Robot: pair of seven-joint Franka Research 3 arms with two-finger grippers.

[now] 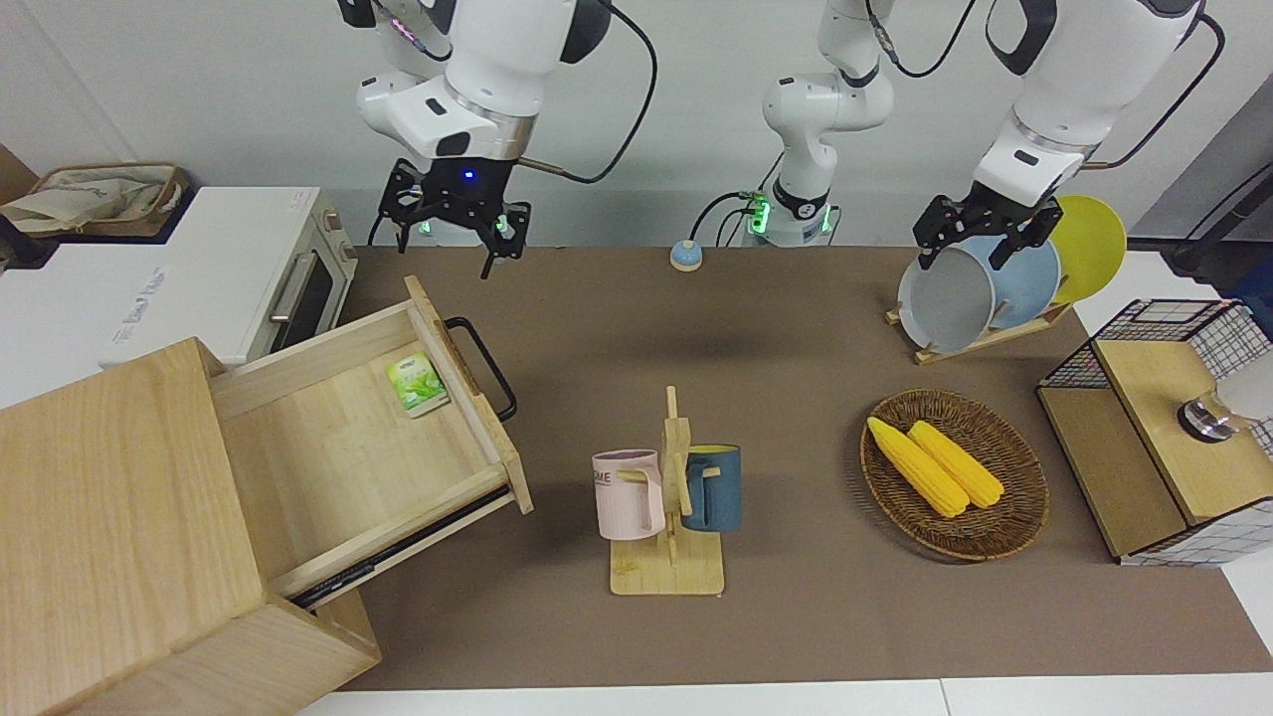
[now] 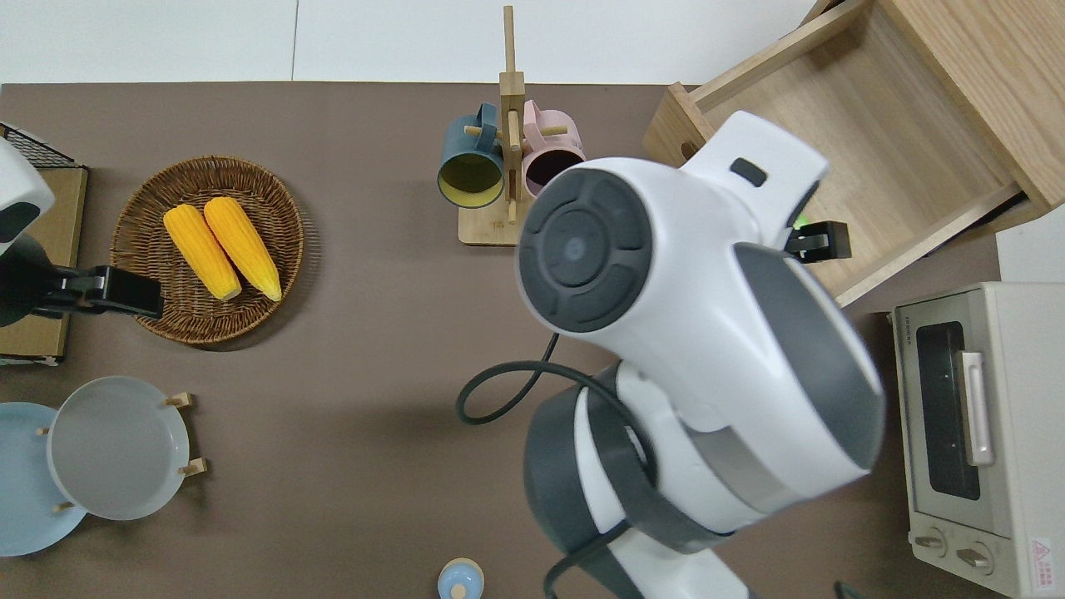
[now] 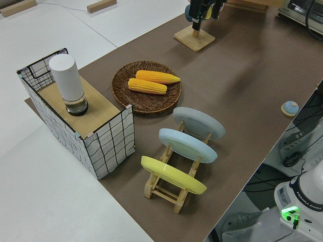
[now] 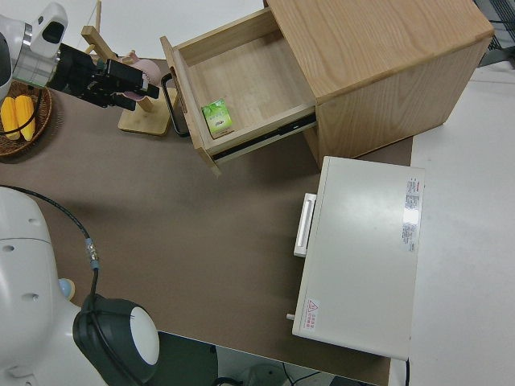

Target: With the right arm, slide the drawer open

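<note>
The drawer stands pulled far out of the pale wooden cabinet, its black bar handle free. A green packet lies inside it. The drawer also shows in the overhead view and the right side view. My right gripper, with a blue light at its wrist, is open, empty and raised high, fingers pointing down. In the overhead view the right gripper is over the drawer's corner nearer the robots, and the arm hides the handle. My left arm is parked, its gripper open.
A white toaster oven stands beside the cabinet, nearer the robots. A mug rack with two mugs is mid-table. A basket of corn, a plate rack and a wire-mesh box are toward the left arm's end. A small blue bell sits near the bases.
</note>
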